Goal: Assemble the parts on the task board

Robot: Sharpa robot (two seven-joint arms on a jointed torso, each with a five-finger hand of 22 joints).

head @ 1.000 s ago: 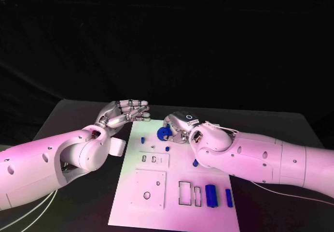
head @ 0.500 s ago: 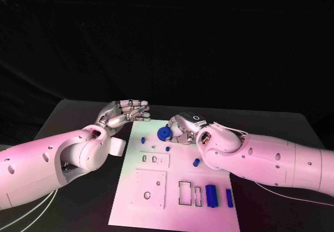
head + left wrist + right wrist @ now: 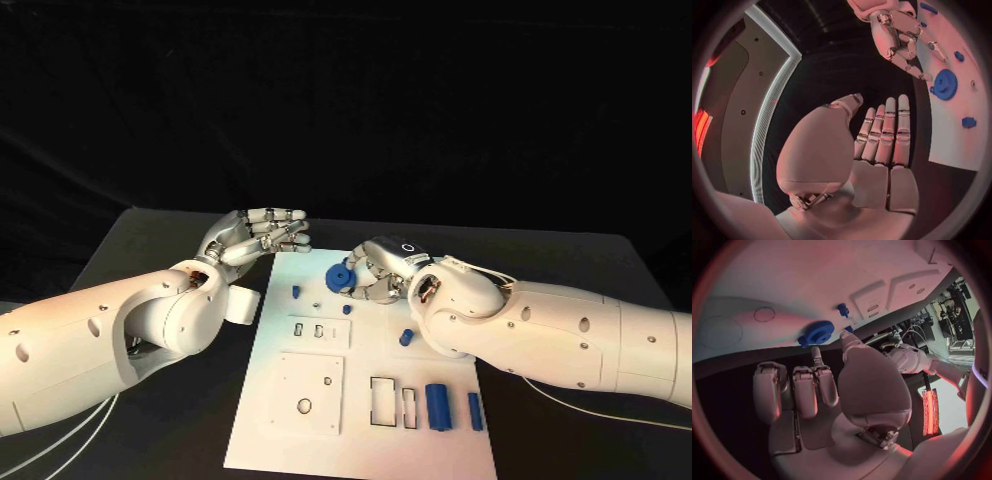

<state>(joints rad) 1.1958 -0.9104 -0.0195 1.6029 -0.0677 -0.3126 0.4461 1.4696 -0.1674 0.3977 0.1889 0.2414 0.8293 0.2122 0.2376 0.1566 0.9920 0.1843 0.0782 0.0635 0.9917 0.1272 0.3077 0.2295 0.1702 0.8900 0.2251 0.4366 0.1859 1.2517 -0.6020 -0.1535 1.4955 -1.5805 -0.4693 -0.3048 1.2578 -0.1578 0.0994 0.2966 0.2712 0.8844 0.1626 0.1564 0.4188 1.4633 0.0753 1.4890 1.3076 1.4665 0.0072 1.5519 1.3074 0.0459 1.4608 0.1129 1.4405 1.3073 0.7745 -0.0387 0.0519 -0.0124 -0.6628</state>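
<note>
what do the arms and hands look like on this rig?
Smooth white rounded arm shells with small dark dots. The left hand and right hand are silver, segmented and many-fingered. The right hand's back bears a black patch with a ring; white cables trail under both arms.

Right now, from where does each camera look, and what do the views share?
Head view: from the robot's head, down at the board; both arms, left hand, right hand.
Left wrist view: behind the left hand, toward the board's edge.
Right wrist view: behind the right hand, facing the board.
All share the blue gear.
</note>
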